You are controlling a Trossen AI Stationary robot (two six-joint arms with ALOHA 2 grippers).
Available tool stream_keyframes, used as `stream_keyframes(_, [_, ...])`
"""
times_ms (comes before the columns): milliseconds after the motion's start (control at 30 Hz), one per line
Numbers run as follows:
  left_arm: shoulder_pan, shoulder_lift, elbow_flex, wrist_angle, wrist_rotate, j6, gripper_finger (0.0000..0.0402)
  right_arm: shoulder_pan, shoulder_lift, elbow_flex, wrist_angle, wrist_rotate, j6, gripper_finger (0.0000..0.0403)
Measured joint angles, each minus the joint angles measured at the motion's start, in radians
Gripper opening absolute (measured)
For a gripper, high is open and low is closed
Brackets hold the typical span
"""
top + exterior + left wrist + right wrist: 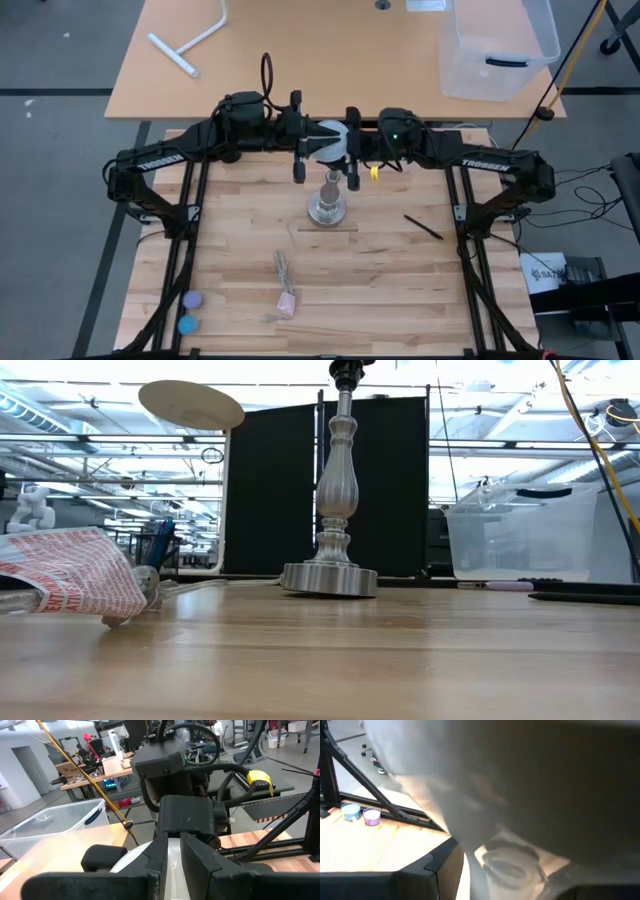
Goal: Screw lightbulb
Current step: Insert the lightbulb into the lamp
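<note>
The white lightbulb [328, 140] sits high over the table's middle, on top of the silvery lamp post [328, 195], which stands on its round base [330, 578]. My left gripper [312, 150] reaches in level from the table's left and is nearly shut over the lightbulb [131, 862]. My right gripper [344, 150] comes in level from the table's right, open. Its fingers [427, 875] stand beside the globe [530, 785], which fills the right wrist view. In the low view the bulb and both grippers are out of view above the post's black top [347, 372]. My left gripper has its two fingers [156, 867] close together, with a strip of the white bulb [172, 865] showing between them. The fingers come level from the table's left. The bulb sits on top of the lamp post. The fingers lie over the top of the bulb and do not pinch it.
A red-printed wrapper [285, 295] and two small blue and purple caps [190, 310] lie near the front edge. A black pen [423, 228] lies at the right. On the far table stand a clear plastic bin [500, 45] and a white tube piece [190, 45].
</note>
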Motion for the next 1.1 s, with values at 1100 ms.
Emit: stream_keyframes(1100, [0.000,0.000,0.000,-0.007,0.009,0.002,0.0057,-0.001,-0.058,0.012,-0.124,0.009,0.045,0.0149])
